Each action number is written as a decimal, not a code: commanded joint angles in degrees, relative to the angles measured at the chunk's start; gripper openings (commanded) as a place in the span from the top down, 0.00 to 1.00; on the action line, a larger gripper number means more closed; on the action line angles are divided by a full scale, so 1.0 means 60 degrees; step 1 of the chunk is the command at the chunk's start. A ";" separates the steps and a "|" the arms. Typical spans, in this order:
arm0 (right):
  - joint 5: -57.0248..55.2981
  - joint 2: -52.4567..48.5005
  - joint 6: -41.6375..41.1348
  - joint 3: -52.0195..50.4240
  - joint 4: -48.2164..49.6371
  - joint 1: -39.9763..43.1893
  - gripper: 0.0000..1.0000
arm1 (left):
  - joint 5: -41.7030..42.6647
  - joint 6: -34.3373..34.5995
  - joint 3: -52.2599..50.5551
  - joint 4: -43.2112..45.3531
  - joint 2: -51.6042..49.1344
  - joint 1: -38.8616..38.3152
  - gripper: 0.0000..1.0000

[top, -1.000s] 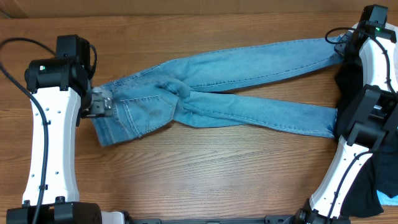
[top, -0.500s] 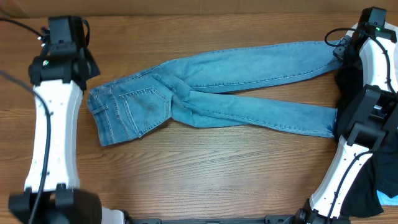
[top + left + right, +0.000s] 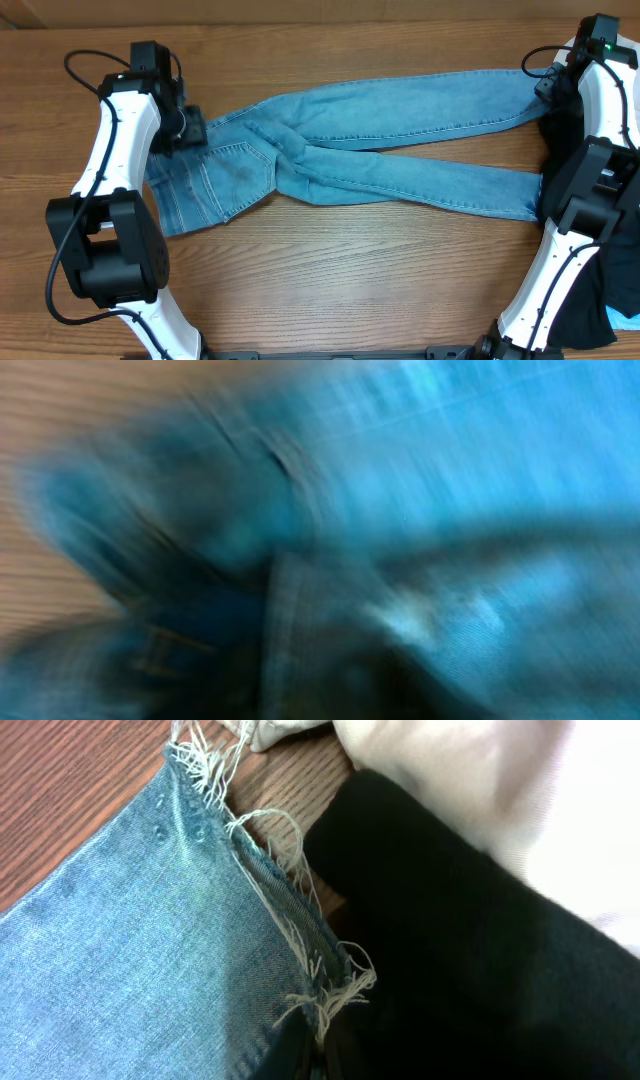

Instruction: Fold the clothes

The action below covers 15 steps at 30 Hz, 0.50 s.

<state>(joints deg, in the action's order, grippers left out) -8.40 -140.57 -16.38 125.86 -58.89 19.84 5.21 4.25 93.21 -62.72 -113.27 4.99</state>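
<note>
Overhead: jeans (image 3: 380, 130) are lying across the table (image 3: 330, 290), waist at 9 o'clock, legs splaying toward 3. Left gripper (image 3: 188, 128) is sitting over the waistband's 11 o'clock corner. Whether its fingers are open or gripping, I cannot tell. Right gripper (image 3: 545, 85) is parked at the upper leg's hem, near 2, beside a black garment (image 3: 560, 125).

Left wrist: only smeared blue denim is showing, no fingers readable.

Right wrist: fingers are closed, seemingly pinching the frayed hem (image 3: 290, 930) at 6. An off-white cloth (image 3: 480, 760) is filling 1 o'clock.

Judgement: the left should be taking the full waistband thickness before any lift, and both ends should be rising together so the crossed legs are not twisting further. The lower hem is in view just left of the right arm
</note>
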 commanded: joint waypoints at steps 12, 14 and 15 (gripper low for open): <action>-0.0098 0.0372 0.0266 0.0142 -0.0200 0.0036 0.96 | 0.3177 -0.1920 -0.0018 -0.5617 0.0415 -0.0838 0.82; -0.0098 0.0372 0.0266 0.0142 -0.0215 0.0036 0.96 | 0.2845 -0.1647 0.0007 -0.5333 0.0415 -0.0874 0.91; -0.0098 0.0372 0.0266 0.0142 -0.0219 0.0036 0.96 | 0.2652 -0.1304 0.0058 -0.5140 0.0419 -0.0867 0.96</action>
<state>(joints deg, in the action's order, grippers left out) -8.40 -140.57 -15.33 125.86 -60.05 19.86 24.45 -5.15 93.32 -95.35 -112.27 0.25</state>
